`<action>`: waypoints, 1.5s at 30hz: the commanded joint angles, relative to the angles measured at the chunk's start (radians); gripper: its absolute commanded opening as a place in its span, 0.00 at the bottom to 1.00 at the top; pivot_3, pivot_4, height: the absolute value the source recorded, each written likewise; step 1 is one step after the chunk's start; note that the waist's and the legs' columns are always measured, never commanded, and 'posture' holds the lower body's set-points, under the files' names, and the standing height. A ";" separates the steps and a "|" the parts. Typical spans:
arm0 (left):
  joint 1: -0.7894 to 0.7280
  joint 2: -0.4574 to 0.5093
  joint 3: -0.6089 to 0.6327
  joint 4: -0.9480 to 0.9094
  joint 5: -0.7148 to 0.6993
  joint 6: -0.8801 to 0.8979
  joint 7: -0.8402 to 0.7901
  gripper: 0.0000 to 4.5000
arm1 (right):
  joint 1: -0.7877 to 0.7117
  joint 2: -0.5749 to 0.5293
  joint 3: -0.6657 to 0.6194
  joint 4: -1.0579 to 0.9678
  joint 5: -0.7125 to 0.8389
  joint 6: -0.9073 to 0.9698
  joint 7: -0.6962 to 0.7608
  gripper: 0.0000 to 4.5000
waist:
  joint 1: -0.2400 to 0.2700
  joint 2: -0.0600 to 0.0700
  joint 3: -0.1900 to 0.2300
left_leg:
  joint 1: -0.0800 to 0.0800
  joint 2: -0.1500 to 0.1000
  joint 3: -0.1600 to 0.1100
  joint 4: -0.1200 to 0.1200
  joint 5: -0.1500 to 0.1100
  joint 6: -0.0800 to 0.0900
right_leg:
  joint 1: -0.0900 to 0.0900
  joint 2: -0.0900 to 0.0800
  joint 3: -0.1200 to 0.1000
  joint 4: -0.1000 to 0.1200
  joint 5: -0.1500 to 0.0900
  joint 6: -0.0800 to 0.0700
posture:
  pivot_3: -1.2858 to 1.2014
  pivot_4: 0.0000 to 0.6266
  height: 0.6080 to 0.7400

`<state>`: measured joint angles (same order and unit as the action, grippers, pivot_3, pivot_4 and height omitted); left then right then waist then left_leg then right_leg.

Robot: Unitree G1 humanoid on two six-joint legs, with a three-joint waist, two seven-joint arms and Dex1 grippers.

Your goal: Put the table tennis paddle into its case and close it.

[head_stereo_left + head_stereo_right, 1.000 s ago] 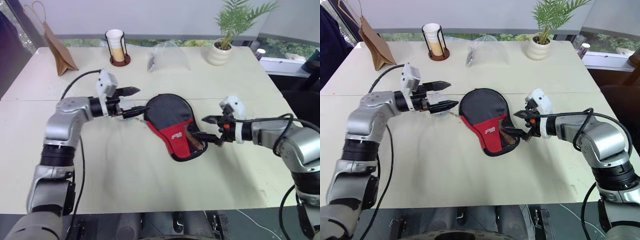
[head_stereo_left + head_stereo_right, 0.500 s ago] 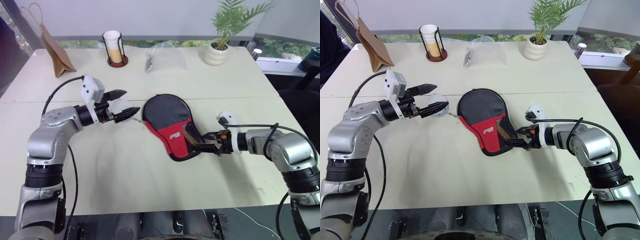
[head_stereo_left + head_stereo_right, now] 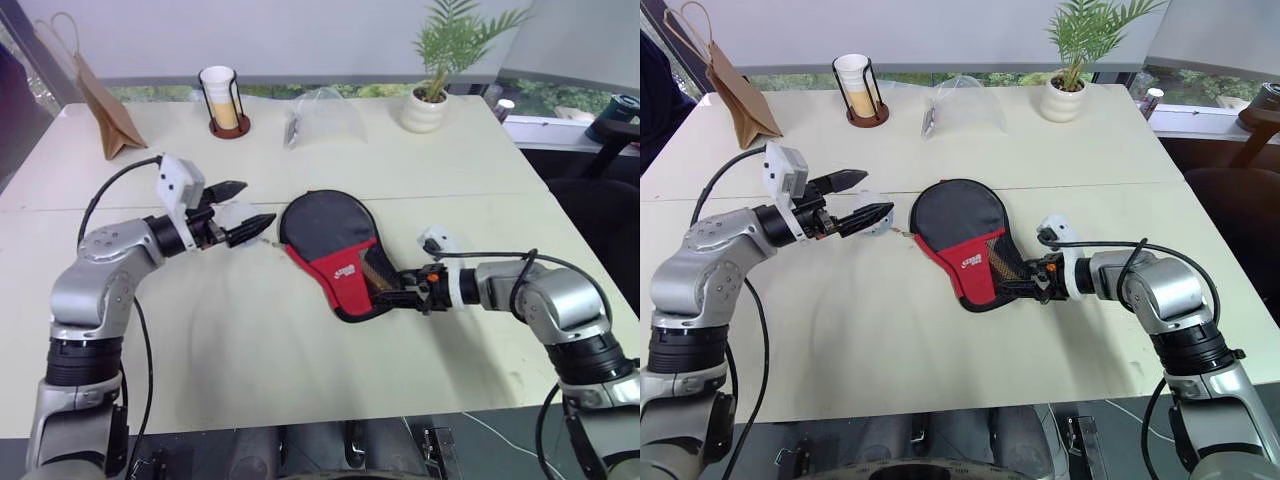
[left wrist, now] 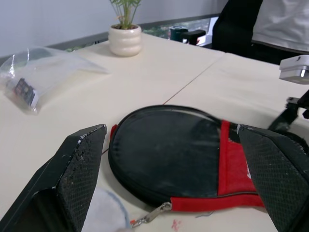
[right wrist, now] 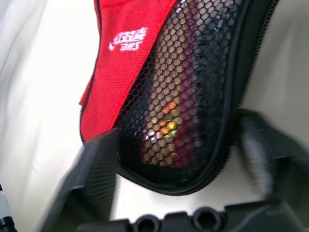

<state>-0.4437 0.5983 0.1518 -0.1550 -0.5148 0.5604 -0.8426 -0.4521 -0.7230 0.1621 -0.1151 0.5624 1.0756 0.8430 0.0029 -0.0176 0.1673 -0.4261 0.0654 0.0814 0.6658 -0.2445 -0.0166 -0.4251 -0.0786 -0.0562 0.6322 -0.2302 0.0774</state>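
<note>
I'm straddling the case's (image 3: 965,245) mesh handle end with my right claw (image 3: 1018,288), grip unclear; left claw (image 3: 862,198) is hovering beside the case, spread wide.

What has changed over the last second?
The right pincer sank to the table and began closing around the mesh handle end of the black-and-red fabric paddle case. The left pincer drew back slightly, jaws wide. The case lies where it was.
</note>
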 commanded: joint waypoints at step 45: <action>-0.067 0.066 -0.016 -0.012 -0.036 0.013 0.007 1.00 | 0.467 -0.126 -0.055 -0.466 1.367 -0.011 -1.358 0.24 | 0.008 -0.006 -0.004 | 0.000 0.000 -0.001 -0.003 0.000 0.000 | 0.001 -0.001 0.000 -0.003 -0.005 -0.006 | 0.52 0.24 1.00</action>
<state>-0.4896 0.6644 0.1364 -0.1538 -0.5547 0.5838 -0.8334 0.0196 -0.8354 0.0846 -0.5853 1.9364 1.0790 -0.5199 0.0108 -0.0240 0.1635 -0.4264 0.0650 0.0805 0.6626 -0.2449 -0.0163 -0.4245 -0.0795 -0.0558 0.6287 -0.2351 0.0713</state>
